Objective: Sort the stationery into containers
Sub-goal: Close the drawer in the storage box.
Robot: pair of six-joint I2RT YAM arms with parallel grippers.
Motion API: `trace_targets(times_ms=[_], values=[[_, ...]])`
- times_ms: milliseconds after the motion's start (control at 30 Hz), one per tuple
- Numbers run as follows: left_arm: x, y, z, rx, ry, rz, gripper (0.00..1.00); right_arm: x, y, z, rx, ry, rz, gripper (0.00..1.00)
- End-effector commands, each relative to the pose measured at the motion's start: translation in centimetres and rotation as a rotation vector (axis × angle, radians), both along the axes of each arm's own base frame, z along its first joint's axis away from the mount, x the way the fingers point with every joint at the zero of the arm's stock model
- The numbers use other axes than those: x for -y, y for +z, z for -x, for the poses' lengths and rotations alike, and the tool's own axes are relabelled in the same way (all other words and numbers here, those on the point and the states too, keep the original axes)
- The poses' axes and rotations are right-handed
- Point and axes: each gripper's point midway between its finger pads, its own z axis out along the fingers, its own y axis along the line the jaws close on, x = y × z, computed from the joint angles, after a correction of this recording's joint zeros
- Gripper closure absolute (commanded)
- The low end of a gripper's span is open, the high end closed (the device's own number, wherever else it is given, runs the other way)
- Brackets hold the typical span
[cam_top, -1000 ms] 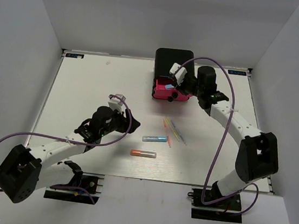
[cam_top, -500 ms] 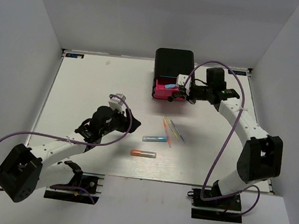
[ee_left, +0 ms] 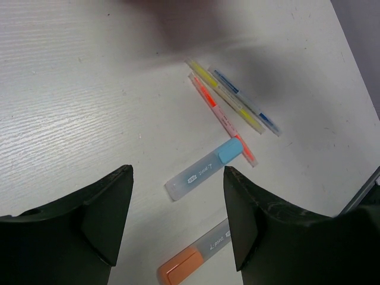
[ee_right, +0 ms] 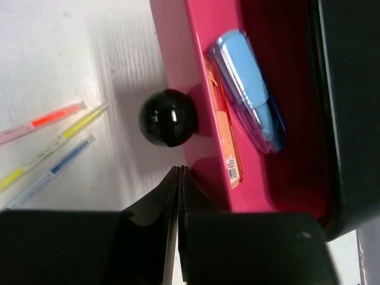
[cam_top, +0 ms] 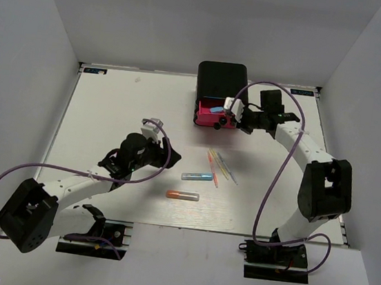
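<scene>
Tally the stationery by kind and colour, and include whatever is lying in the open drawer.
Blue tubes: 2, one on the table, one in the drawer
Orange tubes: 2, one on the table, one in the drawer
Thin sticks: 3, pink, yellow, pale blue
Total: 7

Robotics lab test cell, by the look. White tabletop (cam_top: 111, 112) boxed in w/ plain white panels (cam_top: 27, 60) left, right & far. Two robot arms bolted at near edge: left arm (cam_top: 77, 186), right arm (cam_top: 300, 147), on black base plates (cam_top: 94, 238), w/ purple cables (cam_top: 271, 187) looping loose. Small label strips (cam_top: 95, 70) at far corners. Staged props: stationery (cam_top: 197, 177) mid-table, drawer box (cam_top: 221, 77) at far edge. Fixed overhead cam + wrist cams, i.e. a recording rig.
</scene>
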Motion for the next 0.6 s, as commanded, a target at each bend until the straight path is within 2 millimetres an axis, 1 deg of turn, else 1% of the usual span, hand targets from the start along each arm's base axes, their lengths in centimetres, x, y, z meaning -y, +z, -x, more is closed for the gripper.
trace_targets(times_ms=[0, 67, 100, 200, 267, 400, 567], values=[[0.8, 2.2, -0.6, 0.054, -0.022, 0.029, 0.28, 0.3, 0.9, -2.5, 0.074, -0.059, 0.004, 0.93], [0.8, 2.2, -0.6, 0.054, -0.022, 0.029, 0.28, 0.2, 0.8, -2.9, 0.083, -0.062, 0.004, 0.83], [0.8, 2.2, -0.6, 0.054, -0.022, 0.029, 0.28, 0.1, 1.2, -3.2, 0.093, -0.066, -0.002, 0.73], [0.8, 2.2, -0.6, 0.059, -0.025, 0.022, 0.28, 0.1, 1.2, -3.6, 0.101, -0.075, -0.01, 0.57], [0.8, 2.2, -0.6, 0.059, -0.025, 0.022, 0.28, -0.2, 1.6, -3.7, 0.11, -0.074, -0.026, 0.54], [0.8, 2.2, -0.6, 0.059, -0.025, 0.022, 0.28, -0.8, 2.0, -3.4, 0.11, -0.048, -0.052, 0.53], [0.8, 1.9, -0.6, 0.052, -0.025, 0.017, 0.28, -1.1, 2.1, -4.3, 0.106, -0.05, -0.068, 0.53]])
